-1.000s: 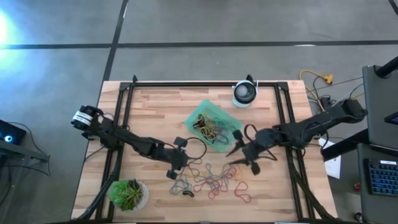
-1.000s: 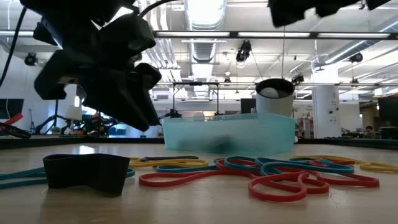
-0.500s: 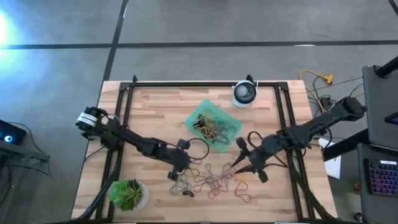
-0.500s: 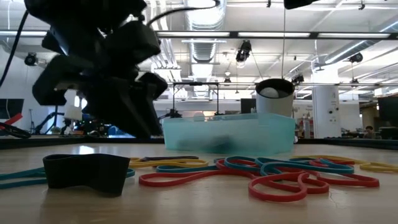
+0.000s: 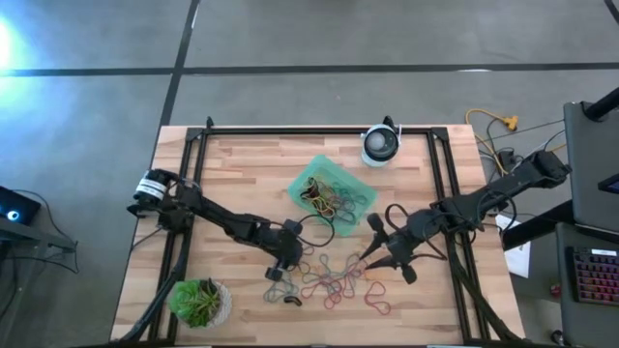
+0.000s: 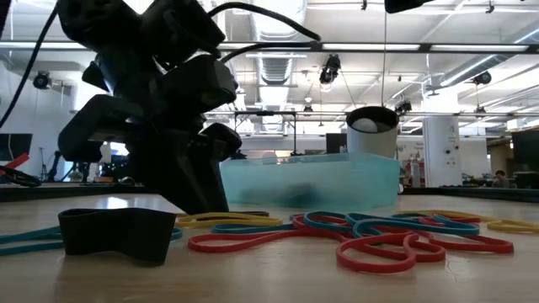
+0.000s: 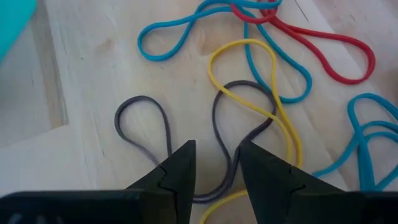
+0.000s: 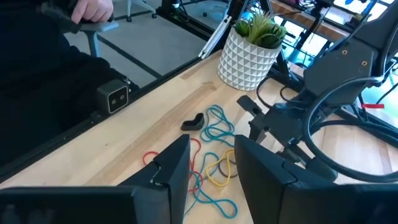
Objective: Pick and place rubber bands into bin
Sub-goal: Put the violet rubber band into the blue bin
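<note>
Loose rubber bands (image 5: 329, 280) in red, blue, yellow and grey lie on the wooden table, near its front edge; more lie inside the mint-green bin (image 5: 298, 186) at the table's middle. My left gripper (image 5: 279, 273) is open and slants down, low over the left end of the pile. In the left wrist view its fingertips stand on either side of a grey band (image 7: 224, 124) crossed by a yellow one (image 7: 273, 118); I cannot tell whether they touch it. My right gripper (image 5: 368, 244) hangs open and empty above the table, right of the bin.
A wide black band (image 6: 118, 231) lies at the near left of the pile. A potted plant (image 5: 200, 302) stands at the near left corner and a round white-and-black device (image 5: 380, 145) at the far edge. A person's hand (image 8: 93, 9) shows beyond the table.
My left gripper has sunk toward the table and moved a little toward the table's right, in over the left end of the band pile. My right gripper drew back from the bin toward the table's near right, then stayed still. The bands have not moved.
</note>
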